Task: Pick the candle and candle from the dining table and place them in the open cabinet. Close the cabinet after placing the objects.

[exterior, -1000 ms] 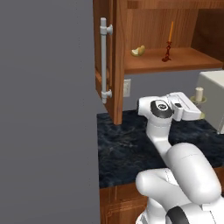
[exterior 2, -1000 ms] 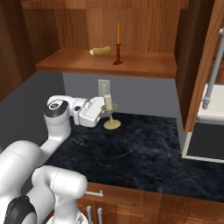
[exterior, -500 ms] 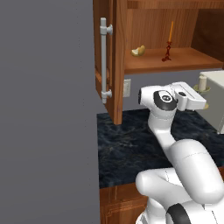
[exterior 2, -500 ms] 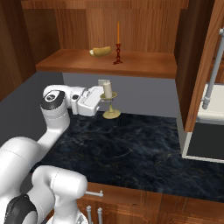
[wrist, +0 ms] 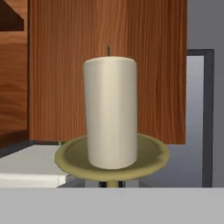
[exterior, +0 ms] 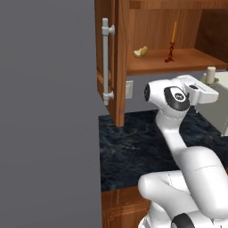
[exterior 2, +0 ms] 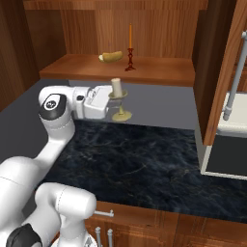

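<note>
My gripper (exterior 2: pixel 114 102) is closed on the stem of the holder (exterior 2: pixel 120 115) under the cream candle (exterior 2: pixel 116 86). My fingers themselves are hidden below the dish in the hand view, but the holder hangs clear of the counter (exterior 2: pixel 144 159), so I judge the grip is carrying it. The candle stands upright in its dish, long axis vertical, straight ahead of my palm and filling the hand view (wrist: pixel 111 111).

What the next move turns on is height and depth: the cabinet shelf (exterior 2: pixel 159 72) lies above and behind the candle, and the holder's foot hangs below the shelf's front edge. I judge it must rise further before going in, or the foot may catch that edge.

On the shelf already stand the orange taper (exterior 2: pixel 130 42) and, just beside it, a yellow fruit (exterior 2: pixel 111 57). The bare part of the shelf is to the taper's right in the right base view.

My forearm reaches up at a slant from a low elbow, hand pointing sideways along the wall. The cabinet doors stand open on both sides, the left one (exterior: pixel 116 62) nearer my wrist than my elbow with its bar handle (exterior: pixel 105 62) facing out.
</note>
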Tool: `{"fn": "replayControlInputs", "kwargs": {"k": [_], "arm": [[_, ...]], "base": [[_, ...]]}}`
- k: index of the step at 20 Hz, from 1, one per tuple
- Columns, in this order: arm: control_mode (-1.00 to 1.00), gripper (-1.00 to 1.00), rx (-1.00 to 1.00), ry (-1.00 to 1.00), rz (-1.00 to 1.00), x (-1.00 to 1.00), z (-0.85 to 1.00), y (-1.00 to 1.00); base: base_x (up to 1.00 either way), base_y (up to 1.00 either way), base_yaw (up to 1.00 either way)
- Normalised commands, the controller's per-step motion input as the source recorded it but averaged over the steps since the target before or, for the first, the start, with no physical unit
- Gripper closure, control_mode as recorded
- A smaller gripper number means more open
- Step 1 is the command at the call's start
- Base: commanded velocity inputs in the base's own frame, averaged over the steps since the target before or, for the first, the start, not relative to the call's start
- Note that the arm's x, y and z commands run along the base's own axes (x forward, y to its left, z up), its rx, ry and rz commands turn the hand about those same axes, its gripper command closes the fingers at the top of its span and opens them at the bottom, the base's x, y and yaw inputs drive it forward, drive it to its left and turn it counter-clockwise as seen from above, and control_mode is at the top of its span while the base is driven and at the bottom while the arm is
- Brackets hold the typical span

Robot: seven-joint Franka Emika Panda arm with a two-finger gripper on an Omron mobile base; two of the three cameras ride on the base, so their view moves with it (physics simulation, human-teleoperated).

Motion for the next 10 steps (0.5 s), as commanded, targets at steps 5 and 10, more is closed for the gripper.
{"fn": "replayControlInputs", "kwargs": {"k": [5,10], "arm": [[-1.00,1.00,0.00,0.00,0.17,-0.05,0.36,0.00],[-1.00,1.00,0.00,0.00,0.19,0.01,0.33,0.00]], "base": [[0.00,0.00,0.00],[0.00,0.00,0.00]]}}
